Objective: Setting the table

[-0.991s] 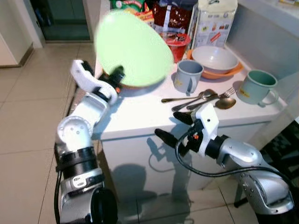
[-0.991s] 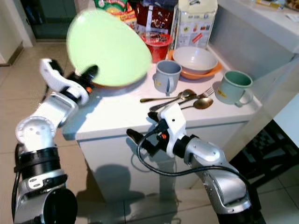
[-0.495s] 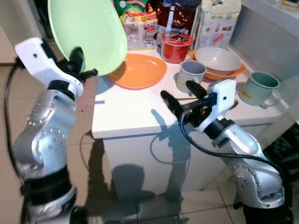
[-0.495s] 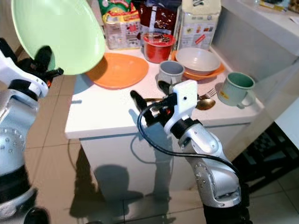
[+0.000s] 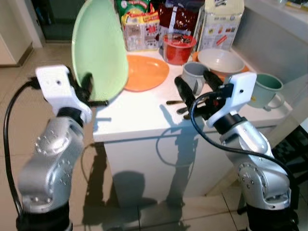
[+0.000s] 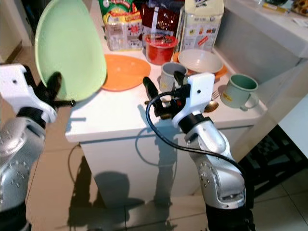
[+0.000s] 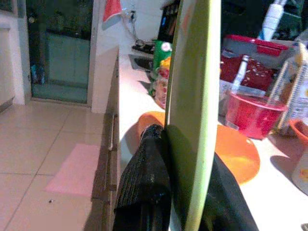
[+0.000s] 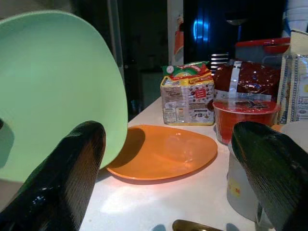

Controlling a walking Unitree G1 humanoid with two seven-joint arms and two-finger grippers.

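A pale green plate (image 5: 98,48) stands nearly on edge in the air beside the white table's (image 5: 130,120) left end. My left gripper (image 5: 88,90) is shut on its lower rim, and in the left wrist view one black finger (image 7: 144,178) presses each face of the plate (image 7: 192,96). An orange plate (image 5: 147,72) lies flat on the table just behind it. My right gripper (image 5: 197,86) is open over the table's front part, close to a grey mug (image 5: 192,77), with nothing between its fingers (image 8: 62,187). Spoons and a fork (image 5: 173,102) lie under that gripper.
A white bowl (image 5: 220,60) rests on another orange plate at the back right. A green mug (image 5: 264,89) stands at the right edge. A red tub (image 5: 179,48), snack packs (image 5: 139,29) and a carton (image 5: 219,24) line the back. Tiled floor (image 5: 29,110) lies to the left.
The green plate has moved from over the orange plate to the left, and now hangs beside the table. My right gripper has risen higher above the table top.
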